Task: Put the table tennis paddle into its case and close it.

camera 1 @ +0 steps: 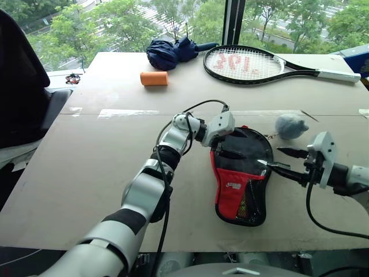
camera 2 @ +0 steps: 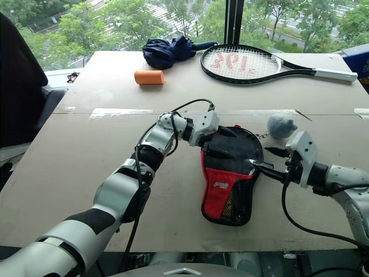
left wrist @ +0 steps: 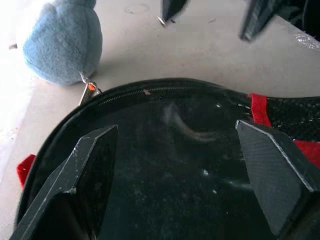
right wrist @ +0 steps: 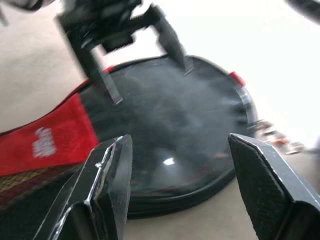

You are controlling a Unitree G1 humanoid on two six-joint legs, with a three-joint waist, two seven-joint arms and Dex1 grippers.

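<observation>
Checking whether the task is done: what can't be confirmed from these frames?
- Paddle: the case has a dark, glary top; contents unreadable.
- Zip: small in the eye views; left wrist view cuts off most of the rim.
- Left gripper hides part of the case's edge.
- Right wrist view is blurred.

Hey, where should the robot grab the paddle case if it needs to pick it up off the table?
Probably the narrow red neck of the case, pinched across its width from above. The case lies flat on the table, so its wide round end gives little to clamp, and the neck end nearest the robot is free of both grippers.
</observation>
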